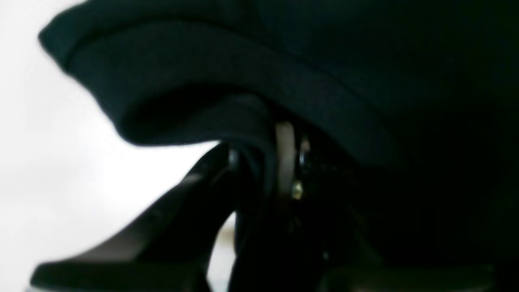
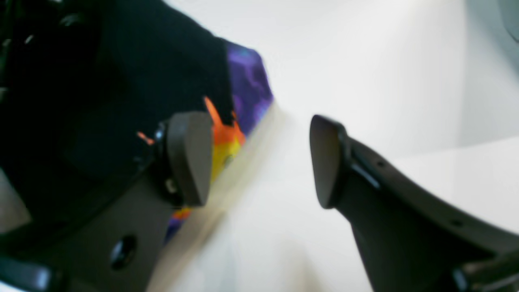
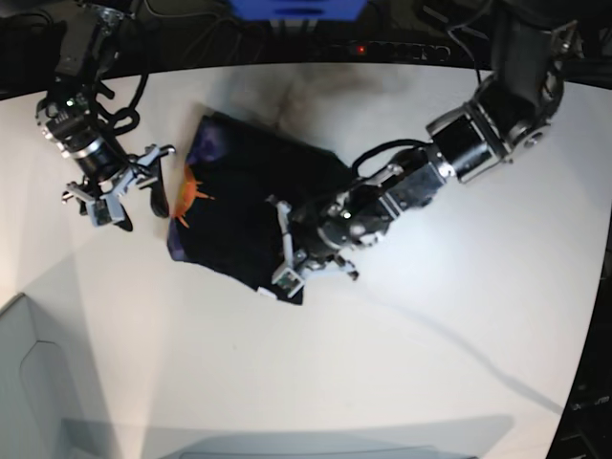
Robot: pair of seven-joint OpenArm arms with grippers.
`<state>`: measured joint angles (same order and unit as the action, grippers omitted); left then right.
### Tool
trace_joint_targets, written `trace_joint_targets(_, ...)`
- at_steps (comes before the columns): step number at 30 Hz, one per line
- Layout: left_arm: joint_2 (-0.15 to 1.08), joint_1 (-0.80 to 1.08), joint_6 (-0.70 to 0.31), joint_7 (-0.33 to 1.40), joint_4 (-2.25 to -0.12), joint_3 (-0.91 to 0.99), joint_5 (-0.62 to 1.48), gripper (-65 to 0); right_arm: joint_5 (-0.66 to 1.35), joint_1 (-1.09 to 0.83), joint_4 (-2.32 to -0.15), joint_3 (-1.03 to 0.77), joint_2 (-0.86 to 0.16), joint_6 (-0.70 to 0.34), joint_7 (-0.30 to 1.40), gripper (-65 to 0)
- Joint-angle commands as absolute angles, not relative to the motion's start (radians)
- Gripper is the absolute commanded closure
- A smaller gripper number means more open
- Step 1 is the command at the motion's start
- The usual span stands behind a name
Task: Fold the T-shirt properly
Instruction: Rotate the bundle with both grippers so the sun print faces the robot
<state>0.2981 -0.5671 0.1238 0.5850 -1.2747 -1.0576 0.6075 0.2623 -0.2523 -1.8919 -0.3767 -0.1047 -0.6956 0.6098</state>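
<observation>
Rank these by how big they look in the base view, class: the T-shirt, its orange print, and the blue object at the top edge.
1. T-shirt
2. blue object, cut off by the frame, so only its visible part counts
3. orange print

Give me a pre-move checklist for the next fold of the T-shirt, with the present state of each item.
1. Left gripper closed on cloth: ok; in the left wrist view black fabric runs between its fingers.
2. Right gripper free of the T-shirt: ok; jaws wide apart, nothing between them.
3. Right gripper placed to grab: cannot tell; it sits just off the edge with the orange print, not on it.
4. Shirt lying compact on the table: ok; already partly folded.
5. Layers held by the left gripper: cannot tell; too dark.
</observation>
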Motion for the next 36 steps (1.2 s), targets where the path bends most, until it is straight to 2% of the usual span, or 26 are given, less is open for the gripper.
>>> trace_joint_targets(1, 0.28, -0.61, 0.131, 0.572, -1.271, -1.053, 0.607, -3.1, 0.277, -0.248, -1.911, -0.38, -0.113, -0.698, 0.585, -38.7)
trace_joint_targets(3, 0.262, -0.619, 0.131, 0.636, -1.257, -1.04, 0.604, -10.1, 0.277, -0.248, -1.911, -0.381, -0.114, -0.698, 0.585, -38.7)
trace_joint_targets(7, 0.242, -0.621, 0.133, 0.734, -1.265, -0.961, 0.604, -29.8, 0.277, -0.239, -1.908, -0.426, -0.114, -0.698, 0.585, -38.8)
trace_joint_targets(9, 0.251, -0.618, 0.133, 0.76, -1.303, -0.921, 0.604, -34.8, 0.277, -0.225, -1.905, -0.427, -0.119, -0.698, 0.585, -38.8)
trace_joint_targets(16, 0.36, -0.476, 0.137, 0.776, -1.481, -0.69, 0.611, -35.4, 0.275, -0.064, -1.796, -0.421, -0.12, -0.698, 0.585, -38.8)
trace_joint_targets(21, 0.412, -0.229, 0.133, 0.776, -1.627, -0.472, 0.611, -35.4, 0.275, 0.094, -1.61, -0.418, -0.14, -0.698, 0.585, -38.6)
trace_joint_targets(25, 0.418, -0.044, 0.131, 0.776, -1.704, -0.369, 0.611, -35.4, 0.275, 0.216, -1.402, -0.404, -0.174, -0.698, 0.576, -38.5)
trace_joint_targets(29, 0.414, 0.059, 0.131, 0.776, -1.776, -0.364, 0.611, -35.4, 0.277, 0.305, -1.205, -0.325, -0.22, -0.698, 0.573, -38.5)
trace_joint_targets(36, 0.455, 0.097, 0.131, 0.777, -1.839, -0.513, 0.611, -35.3, 0.277, 0.3, -1.098, -0.206, -0.226, -0.698, 0.433, -38.5)
